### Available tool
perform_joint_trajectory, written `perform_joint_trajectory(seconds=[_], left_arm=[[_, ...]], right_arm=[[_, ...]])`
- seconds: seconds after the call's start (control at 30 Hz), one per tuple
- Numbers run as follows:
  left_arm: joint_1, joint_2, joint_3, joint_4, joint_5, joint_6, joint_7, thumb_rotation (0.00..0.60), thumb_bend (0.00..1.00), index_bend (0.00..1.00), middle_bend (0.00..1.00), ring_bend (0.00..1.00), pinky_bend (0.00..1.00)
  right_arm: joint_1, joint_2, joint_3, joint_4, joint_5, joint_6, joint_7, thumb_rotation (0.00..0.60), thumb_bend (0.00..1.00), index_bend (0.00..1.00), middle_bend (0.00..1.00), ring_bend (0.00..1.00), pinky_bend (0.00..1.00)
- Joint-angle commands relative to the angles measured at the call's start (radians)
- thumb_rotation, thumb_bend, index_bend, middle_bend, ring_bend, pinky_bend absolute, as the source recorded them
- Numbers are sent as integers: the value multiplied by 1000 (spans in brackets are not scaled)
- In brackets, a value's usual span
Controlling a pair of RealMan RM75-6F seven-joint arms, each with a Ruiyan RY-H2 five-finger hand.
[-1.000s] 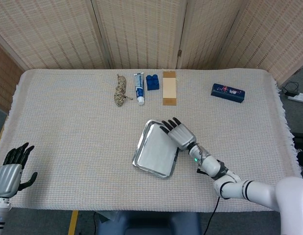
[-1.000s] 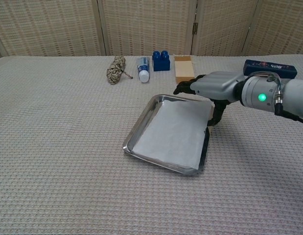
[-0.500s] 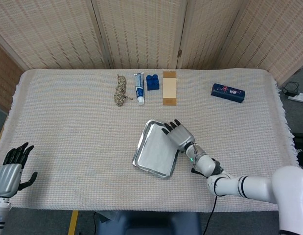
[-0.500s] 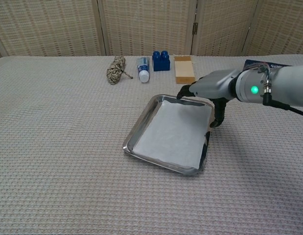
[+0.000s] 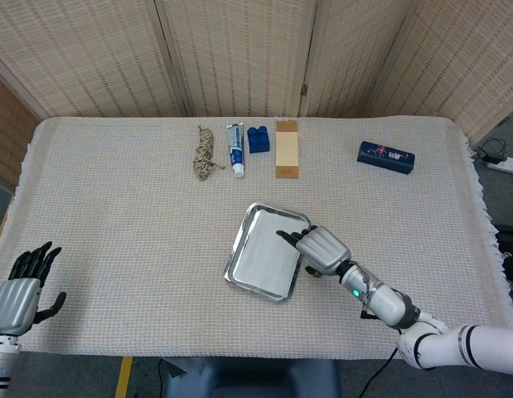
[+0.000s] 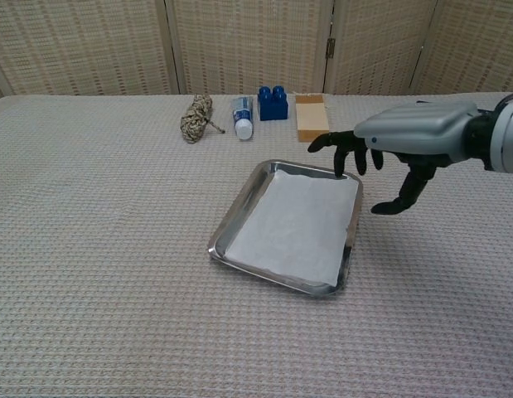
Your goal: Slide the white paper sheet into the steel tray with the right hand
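Fingers: dark fingertips (image 6: 349, 157) of the grey right hand (image 6: 405, 145) spread and angled down over the far right corner of the tray, holding nothing; from the chest view they look clear of the paper, though contact at one tip can't be ruled out.
Left hand: grey left hand (image 5: 20, 290) open, fingers apart, idle at the near left table edge, well apart from the work.
Paper: white paper sheet (image 6: 293, 225) lies flat inside the shallow rectangular steel tray (image 6: 229, 225), covering most of its floor; no edge visibly hanging over the rim.
Tray: sits skewed on the beige woven tablecloth (image 6: 99, 249), near the middle.
Step in hand: judged as the tail of the slide — sheet appears seated, hand lifted off at the corner.
Next move: likely just a clean withdrawal up and to the right, without catching the sheet's corner or nudging the tray; a small press only if a corner rides up the wall.
Background: blue brick (image 6: 273, 103), wooden block (image 6: 311, 117), toothpaste tube (image 6: 243, 116), rope bundle (image 6: 196, 117) in a row at the far side, untouched.
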Motion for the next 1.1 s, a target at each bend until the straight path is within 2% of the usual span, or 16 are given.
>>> perform_joint_trajectory(seconds=[0.03,0.27,0.5,1.1], left_arm=[[-2,-1,1,-3,2,-3,1,600,438,0,0,0,0],[-2,2,3,-5,18,8,-21,600,437,0,0,0,0],[0,7,-2,1,15,16,-35,600,438,0,0,0,0],[-2,4,-7,9,-3,5,-36,600,438,0,0,0,0]], right_arm=[[-25,70,-45,-55,46,-41,-21,600,631,0,893,999,1000],[33,46,-67,-39,226,-130,-104,600,636,0,913,1000,1000],[83,-12,-95,2,350,-141,-175,600,636,0,918,1000,1000],[101,-92,-100,109,335,-160,-118,600,636,0,918,1000,1000]])
